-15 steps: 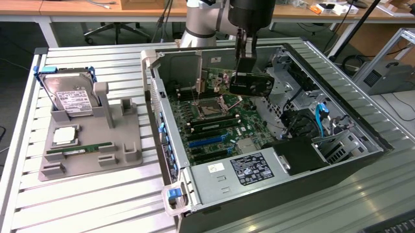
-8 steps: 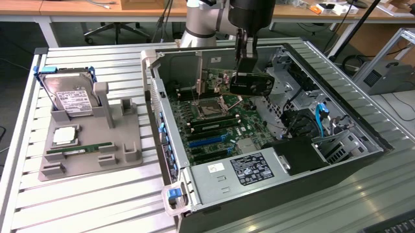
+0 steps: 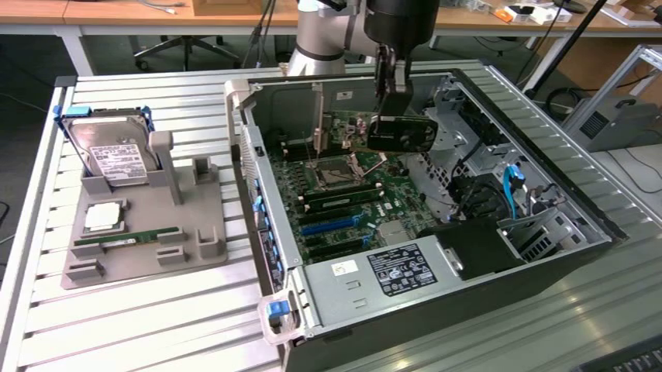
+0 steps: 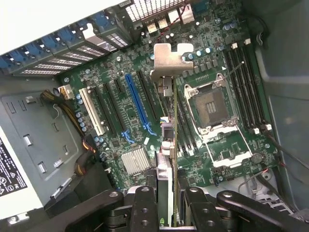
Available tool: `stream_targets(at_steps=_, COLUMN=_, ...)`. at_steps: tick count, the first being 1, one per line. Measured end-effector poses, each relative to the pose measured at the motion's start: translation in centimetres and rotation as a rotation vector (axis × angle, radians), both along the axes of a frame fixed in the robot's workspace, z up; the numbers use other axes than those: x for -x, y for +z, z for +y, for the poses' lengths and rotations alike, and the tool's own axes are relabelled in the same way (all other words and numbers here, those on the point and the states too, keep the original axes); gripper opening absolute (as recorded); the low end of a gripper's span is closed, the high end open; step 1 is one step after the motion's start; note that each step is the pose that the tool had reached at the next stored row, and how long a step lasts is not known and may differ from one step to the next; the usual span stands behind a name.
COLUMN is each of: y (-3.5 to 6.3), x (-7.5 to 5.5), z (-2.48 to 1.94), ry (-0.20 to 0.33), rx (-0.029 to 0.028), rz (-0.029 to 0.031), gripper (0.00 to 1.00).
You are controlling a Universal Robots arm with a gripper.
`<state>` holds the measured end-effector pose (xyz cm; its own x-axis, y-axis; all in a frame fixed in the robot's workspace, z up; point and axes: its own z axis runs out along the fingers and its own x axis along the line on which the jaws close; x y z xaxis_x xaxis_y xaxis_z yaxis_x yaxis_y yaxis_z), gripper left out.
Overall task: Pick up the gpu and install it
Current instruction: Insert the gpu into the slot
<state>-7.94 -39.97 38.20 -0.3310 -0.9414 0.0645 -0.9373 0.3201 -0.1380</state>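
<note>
End effector (image 4: 166, 203) part closed, fingers (image 4: 145, 205) clamped on either face of the gpu (image 4: 166, 140), held edge-on with silver bracket (image 4: 170, 58) farthest from the fingers. Gpu (image 3: 401, 132) hanging in the air inside the open case (image 3: 579, 209), above the motherboard (image 3: 342, 205), not seated in any slot. Hard drive (image 3: 112, 159) in the grey fixture (image 3: 197, 201) on the desk (image 3: 135, 310), well apart.

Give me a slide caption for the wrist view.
Pincer holds the gpu edge-on above the motherboard, its silver bracket leading.
</note>
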Motion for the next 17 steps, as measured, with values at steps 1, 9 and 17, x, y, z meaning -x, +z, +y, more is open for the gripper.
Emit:
stream_targets(at_steps=1, y=0.00, x=0.00, z=0.00, ry=0.005, rx=0.0005, rz=0.0000, gripper=0.27)
stream_targets(at_steps=9, y=-0.02, x=0.00, z=0.00, ry=0.045, rx=0.0037, rz=0.0000, gripper=0.27)
stream_targets(at_steps=17, y=-0.04, x=0.00, z=0.00, ry=0.090, rx=0.0055, rz=-0.0001, gripper=0.27)
